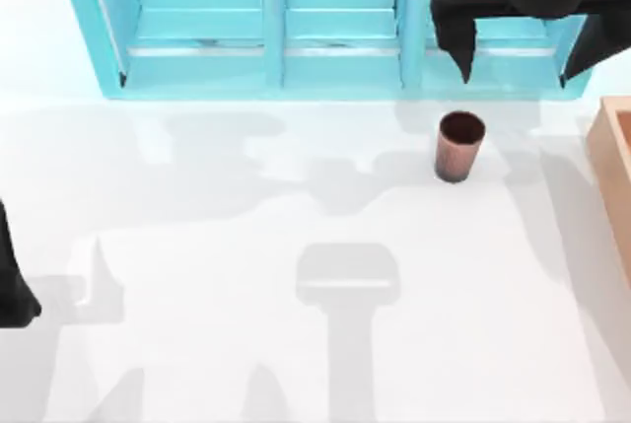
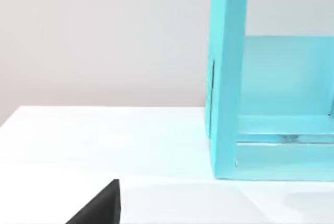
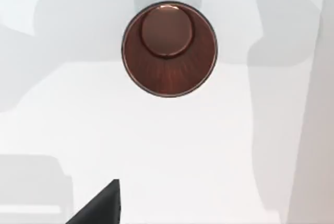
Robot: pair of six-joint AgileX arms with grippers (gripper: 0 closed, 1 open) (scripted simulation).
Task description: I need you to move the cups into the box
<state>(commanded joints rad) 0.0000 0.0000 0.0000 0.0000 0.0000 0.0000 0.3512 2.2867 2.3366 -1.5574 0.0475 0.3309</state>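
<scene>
One reddish-brown copper cup (image 1: 459, 147) stands upright on the white table, just in front of the turquoise shelf. In the right wrist view the cup (image 3: 169, 49) is seen straight from above, dark inside and nothing in it. My right gripper (image 1: 515, 76) hangs open above the shelf's right end, behind and slightly right of the cup, holding nothing. One of its dark fingertips (image 3: 102, 205) shows in the right wrist view. The tan box (image 1: 613, 162) is cut off by the top view's right edge. My left gripper (image 1: 12, 290) is parked at the left edge.
The big turquoise shelf unit (image 1: 296, 24) spans the back of the table, and its left end (image 2: 229, 78) shows in the left wrist view. White tabletop (image 1: 246, 275) stretches in front of and to the left of the cup.
</scene>
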